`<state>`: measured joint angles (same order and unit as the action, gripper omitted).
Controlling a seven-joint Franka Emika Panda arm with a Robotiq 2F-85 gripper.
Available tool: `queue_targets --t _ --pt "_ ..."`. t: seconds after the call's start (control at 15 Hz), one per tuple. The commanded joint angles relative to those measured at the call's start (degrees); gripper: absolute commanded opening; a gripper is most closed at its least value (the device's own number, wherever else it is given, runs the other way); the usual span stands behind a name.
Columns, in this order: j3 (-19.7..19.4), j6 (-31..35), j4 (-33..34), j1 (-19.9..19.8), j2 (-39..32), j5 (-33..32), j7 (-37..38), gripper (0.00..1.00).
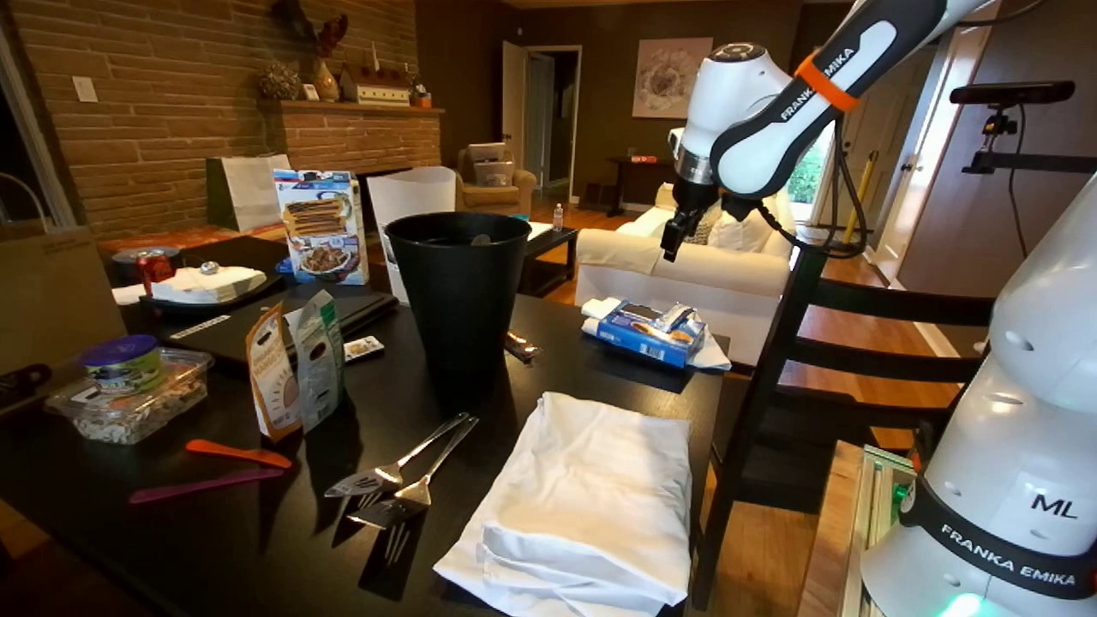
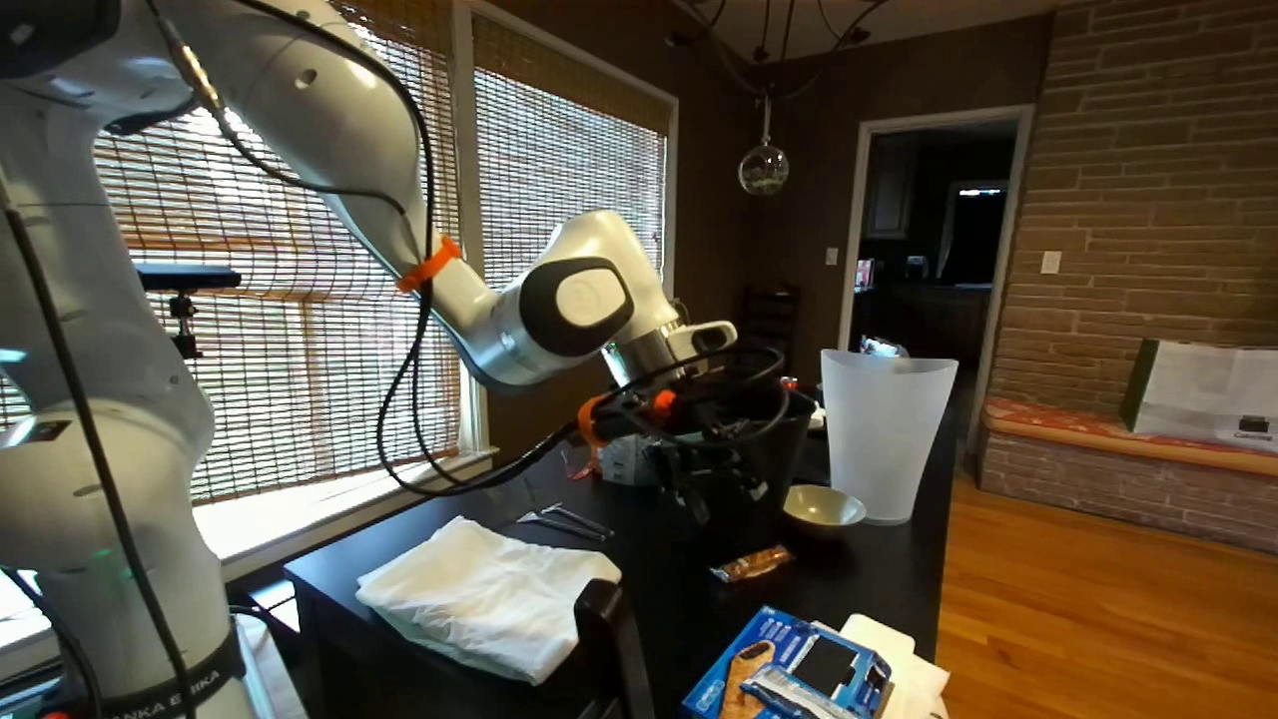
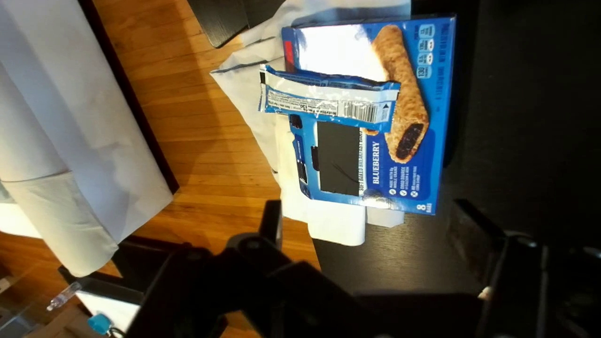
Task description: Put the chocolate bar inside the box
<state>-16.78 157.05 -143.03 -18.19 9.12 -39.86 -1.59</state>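
Observation:
The blue box (image 1: 638, 336) lies flat on the dark table by its edge, white flaps spread. It also shows in an exterior view (image 2: 734, 654) and the wrist view (image 3: 425, 188), with a dark rectangular patch on its face. A blue-and-silver wrapped bar (image 3: 328, 98) lies across its top; it also shows in both exterior views (image 1: 673, 317) (image 2: 799, 696). A brown wrapped bar (image 2: 752, 564) lies on the table by the black bin, partly hidden behind it in an exterior view (image 1: 521, 347). My gripper (image 3: 371, 227) is open and empty, in the air above the table (image 1: 672, 244).
The tall black bin (image 1: 458, 291) stands near the brown bar. A frosted white bin (image 2: 884, 439) and a bowl (image 2: 824, 507) stand behind. A folded white cloth (image 1: 600, 497), metal servers (image 1: 411, 488), pouches (image 1: 319, 364) and a taller printed box (image 1: 321, 227) share the table. A chair (image 1: 788, 343) adjoins it.

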Motion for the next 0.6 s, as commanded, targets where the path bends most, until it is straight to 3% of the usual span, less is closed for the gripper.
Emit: queue_targets --t 0.0,0.4,0.53 --pt "0.63 -1.98 1.62 -0.98 -0.08 0.19 0.25 1.0" --pt "0.47 -0.99 1.01 -0.88 -0.03 0.45 -0.35 1.0" --pt "-0.02 -1.46 4.28 -0.94 -3.83 2.76 0.79 1.0"
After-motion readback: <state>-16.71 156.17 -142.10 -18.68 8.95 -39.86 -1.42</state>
